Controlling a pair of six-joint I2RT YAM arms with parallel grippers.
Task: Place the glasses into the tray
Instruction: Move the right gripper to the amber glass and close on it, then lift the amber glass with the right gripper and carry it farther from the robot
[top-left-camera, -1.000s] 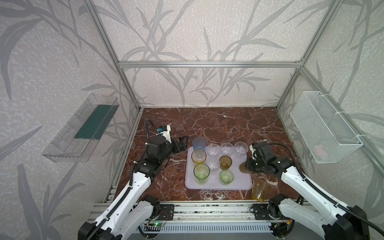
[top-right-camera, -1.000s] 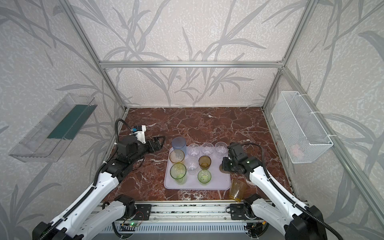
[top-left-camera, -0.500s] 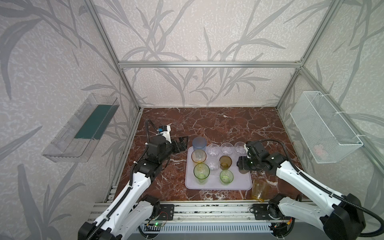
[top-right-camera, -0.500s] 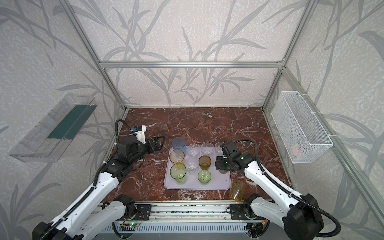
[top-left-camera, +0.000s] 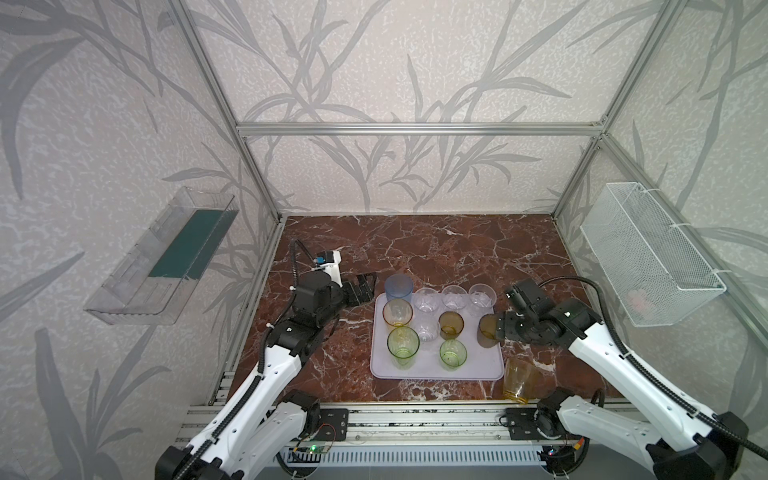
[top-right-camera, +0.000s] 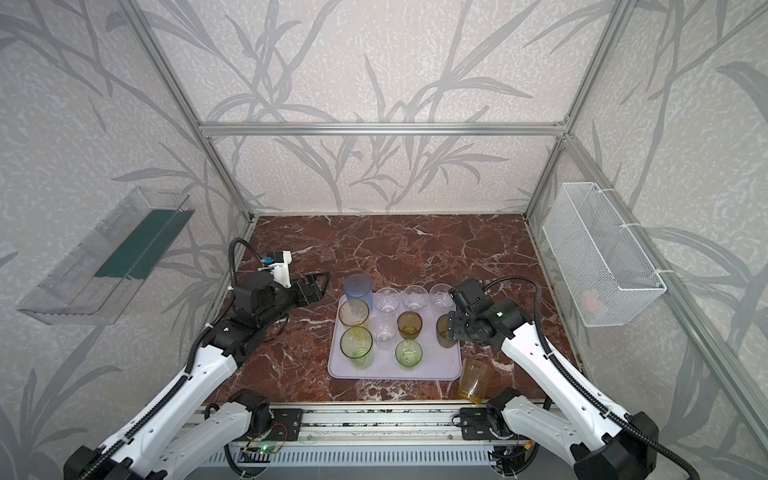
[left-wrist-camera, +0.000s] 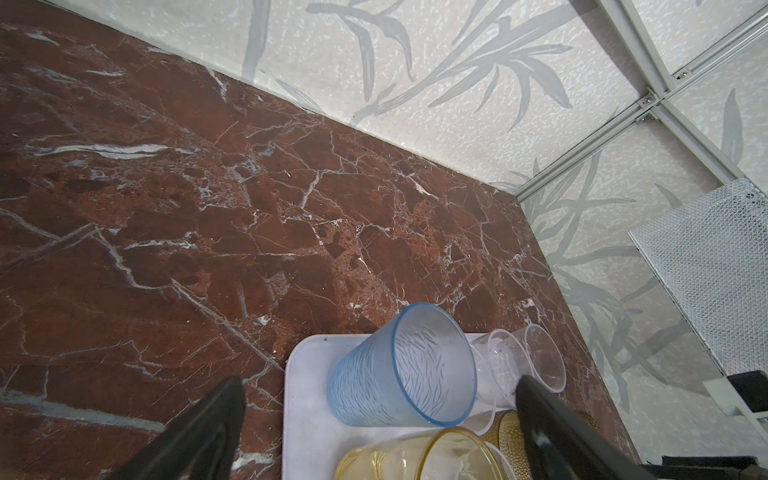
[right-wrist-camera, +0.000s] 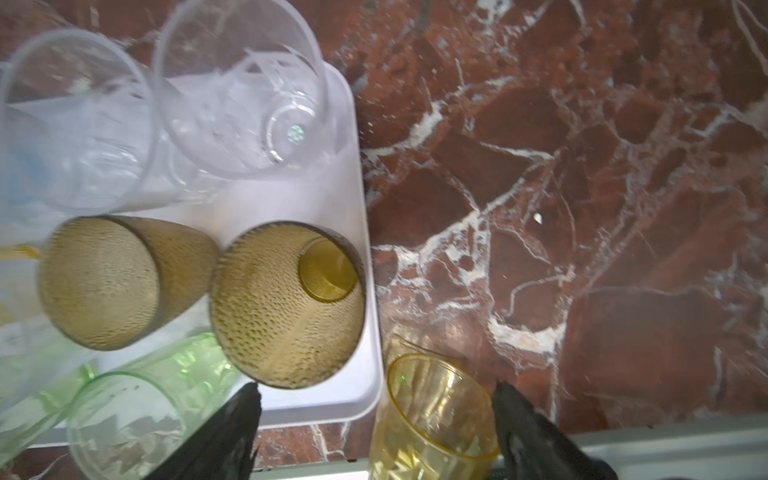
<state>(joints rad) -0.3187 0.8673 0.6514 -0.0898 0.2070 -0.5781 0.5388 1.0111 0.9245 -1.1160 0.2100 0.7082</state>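
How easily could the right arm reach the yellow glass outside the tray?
Probably easily: the amber-yellow glass lies alone on its side on the marble beside the tray, near the open right gripper, nothing between.

Place: lab cell | cues: aluminium frame (top-left-camera: 415, 129) — printed panels (top-left-camera: 415, 62), marble floor (top-left-camera: 415, 249)

The tray (top-left-camera: 478, 368) lies between the two grippers. Just ahead of the right gripper (top-left-camera: 498, 328), the edge glass (top-left-camera: 484, 332) stands inside the tray's right rim. Beside that gripper, on the robot's side, the stray glass (top-left-camera: 517, 380) lies on its side off the tray. Ahead of the left gripper (top-left-camera: 370, 289), the tallest glass (top-left-camera: 398, 286) occupies the tray's far corner.
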